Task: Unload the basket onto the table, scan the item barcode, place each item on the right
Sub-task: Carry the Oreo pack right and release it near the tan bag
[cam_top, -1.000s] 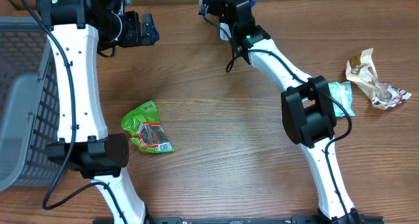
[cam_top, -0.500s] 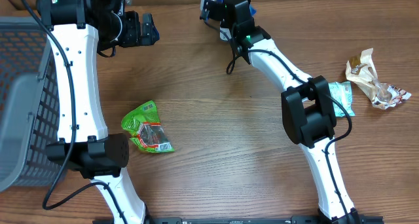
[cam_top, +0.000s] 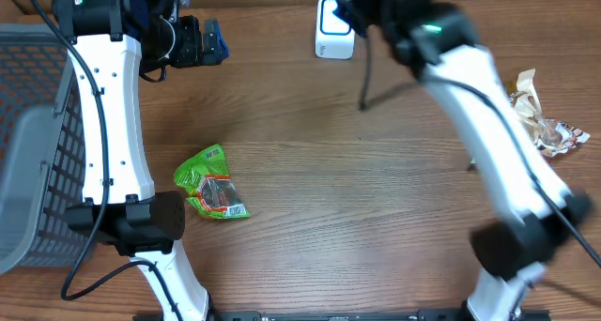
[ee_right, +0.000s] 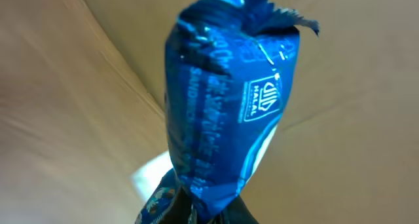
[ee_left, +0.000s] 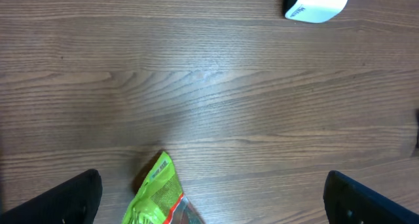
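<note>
My right claw (ee_right: 196, 209) is clamped on the bottom end of the blue packet (ee_right: 226, 112), which stands up from it. Overhead that arm is a blur by the desk's far edge, beside the white scanner (cam_top: 334, 30). My left claw (ee_left: 211, 178) hangs spread wide above bare wood, and the green packet (cam_top: 211, 183) lies nearer me, apart from it. Open desk (cam_top: 300, 190) runs across the middle. The grey basket (cam_top: 28, 124) lines the left edge; crumpled wrappers (cam_top: 540, 119) lie at the right edge.
</note>
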### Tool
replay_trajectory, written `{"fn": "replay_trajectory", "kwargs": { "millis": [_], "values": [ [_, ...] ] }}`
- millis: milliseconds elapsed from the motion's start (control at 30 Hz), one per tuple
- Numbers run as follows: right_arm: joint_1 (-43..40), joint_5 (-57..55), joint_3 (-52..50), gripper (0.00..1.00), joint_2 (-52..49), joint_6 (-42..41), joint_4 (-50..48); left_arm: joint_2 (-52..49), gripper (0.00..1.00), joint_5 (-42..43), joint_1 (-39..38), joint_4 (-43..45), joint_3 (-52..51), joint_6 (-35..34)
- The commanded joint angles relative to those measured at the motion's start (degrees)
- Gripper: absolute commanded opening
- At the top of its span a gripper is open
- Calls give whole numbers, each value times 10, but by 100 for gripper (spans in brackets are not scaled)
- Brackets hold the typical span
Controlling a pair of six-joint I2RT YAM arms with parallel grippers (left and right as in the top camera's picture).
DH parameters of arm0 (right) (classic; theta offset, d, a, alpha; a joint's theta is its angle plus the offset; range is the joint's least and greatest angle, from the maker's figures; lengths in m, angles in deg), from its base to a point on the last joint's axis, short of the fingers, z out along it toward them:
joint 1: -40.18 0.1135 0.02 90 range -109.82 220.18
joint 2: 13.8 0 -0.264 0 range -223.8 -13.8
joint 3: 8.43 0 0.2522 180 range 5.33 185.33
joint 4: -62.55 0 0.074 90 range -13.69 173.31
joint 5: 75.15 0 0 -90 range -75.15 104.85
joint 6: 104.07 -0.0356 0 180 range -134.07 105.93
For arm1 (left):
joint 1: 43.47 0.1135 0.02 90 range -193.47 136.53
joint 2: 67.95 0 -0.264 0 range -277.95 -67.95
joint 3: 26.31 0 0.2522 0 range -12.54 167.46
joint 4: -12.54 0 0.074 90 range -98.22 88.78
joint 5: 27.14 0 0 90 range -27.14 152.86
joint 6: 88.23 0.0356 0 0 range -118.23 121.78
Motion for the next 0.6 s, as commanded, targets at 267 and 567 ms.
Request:
{"fn": "replay_trajectory", "kwargs": {
  "millis": [267, 567],
  "values": [
    [-154, 11, 7, 4, 116, -317, 266, 3, 100, -1, -4, 1, -1, -8],
    [-376, 9, -15, 4, 40, -472, 414, 3, 100, -1, -4, 1, -1, -8]
  ]
}}
